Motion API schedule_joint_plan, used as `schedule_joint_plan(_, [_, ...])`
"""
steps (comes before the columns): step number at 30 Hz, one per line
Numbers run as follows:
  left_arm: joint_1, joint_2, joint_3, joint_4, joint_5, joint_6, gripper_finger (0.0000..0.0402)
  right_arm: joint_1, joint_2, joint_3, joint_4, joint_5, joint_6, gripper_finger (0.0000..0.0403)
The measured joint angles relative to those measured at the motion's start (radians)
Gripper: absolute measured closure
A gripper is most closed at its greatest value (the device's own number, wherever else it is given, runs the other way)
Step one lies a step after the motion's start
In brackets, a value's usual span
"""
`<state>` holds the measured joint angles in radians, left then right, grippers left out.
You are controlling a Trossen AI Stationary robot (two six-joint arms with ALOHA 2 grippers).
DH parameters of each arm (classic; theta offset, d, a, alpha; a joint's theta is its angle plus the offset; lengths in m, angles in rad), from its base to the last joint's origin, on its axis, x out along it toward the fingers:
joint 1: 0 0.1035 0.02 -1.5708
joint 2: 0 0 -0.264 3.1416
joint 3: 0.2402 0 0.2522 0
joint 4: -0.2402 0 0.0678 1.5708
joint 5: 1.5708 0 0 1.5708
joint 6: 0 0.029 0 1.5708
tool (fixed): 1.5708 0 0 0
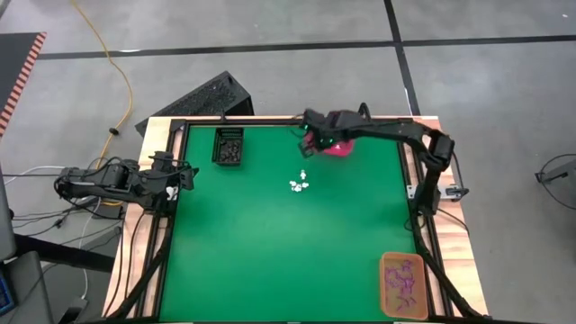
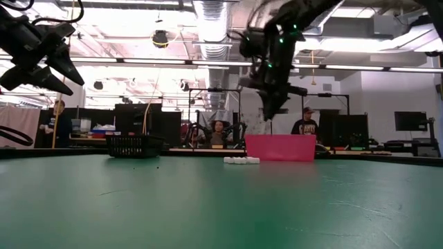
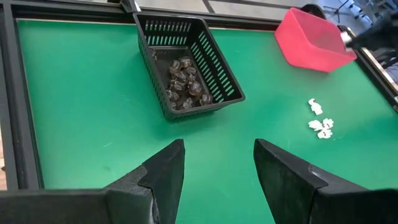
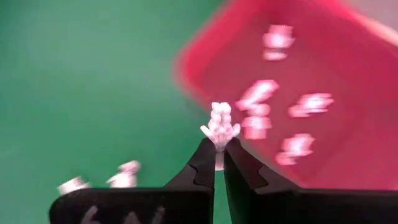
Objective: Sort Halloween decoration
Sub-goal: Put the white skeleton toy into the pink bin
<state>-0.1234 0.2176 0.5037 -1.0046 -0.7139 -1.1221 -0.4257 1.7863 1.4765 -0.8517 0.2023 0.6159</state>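
While nipped shut on a white trinket (image 4: 219, 126), right end effector (image 4: 219, 163) hangs just short of the pink bin's (image 1: 340, 149) near rim. Carry on over that rim, stop above the white pieces already inside, then part the fingers. Loose white trinkets (image 1: 299, 184) wait on the green surface (image 1: 270, 243) near the bin. Left end effector (image 3: 217, 163) waits well apart, fingers spread, empty.

Three bins sit on the green table (image 1: 270, 252) — one black bin (image 1: 229, 146), one pink bin (image 1: 339, 147), one orange bin (image 1: 403, 284) — with four white trinkets (image 1: 299, 184) loose beside the pink bin.
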Motion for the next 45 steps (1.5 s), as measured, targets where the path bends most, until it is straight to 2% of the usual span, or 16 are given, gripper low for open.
schedule_joint_plan(4, [0.0, 0.0, 0.0, 0.0, -0.001, 0.001, 0.0219, -0.091, 0.001, 0.0, -0.031, -0.002, -0.015, 0.0348])
schedule_joint_plan(8, [0.0, 0.0, 0.0, 0.0, -0.006, 0.013, 0.0219, -0.148, 0.001, 0.0, -0.031, -0.018, -0.023, 0.0305])
schedule_joint_plan(14, [0.0, 0.0, 0.0, 0.0, -0.007, 0.014, 0.0219, -0.181, 0.001, 0.0, -0.031, -0.02, -0.026, 0.022])
schedule_joint_plan(18, [0.0, 0.0, 0.0, 0.0, -0.007, 0.014, 0.0219, -0.176, 0.001, 0.0, -0.026, -0.021, -0.044, 0.0191])
schedule_joint_plan(24, [0.0, 0.0, 0.0, 0.0, -0.008, 0.014, 0.0219, -0.062, 0.001, 0.0, 0.054, -0.123, -0.159, 0.0194])
schedule_joint_plan(27, [0.0, 0.0, 0.0, 0.0, -0.008, 0.013, 0.0219, 0.026, 0.001, -0.008, 0.061, -0.129, -0.176, 0.0202])
schedule_joint_plan(32, [0.0, 0.0, 0.0, 0.0, -0.008, 0.01, 0.0219, 0.115, 0.001, -0.075, 0.083, -0.126, -0.045, 0.0214])
schedule_joint_plan(36, [0.0, 0.0, 0.0, 0.0, -0.008, 0.01, 0.0219, 0.125, 0.002, -0.148, 0.151, -0.125, 0.063, 0.0217])
schedule_joint_plan(40, [0.0, 0.0, 0.0, 0.0, -0.008, 0.01, 0.0219, 0.135, 0.002, -0.192, 0.273, -0.119, 0.093, 0.0217])
schedule_joint_plan(45, [0.0, 0.0, 0.0, 0.0, -0.007, 0.001, 0.0219, 0.162, 0.002, -0.211, 0.326, -0.018, 0.141, 0.022])
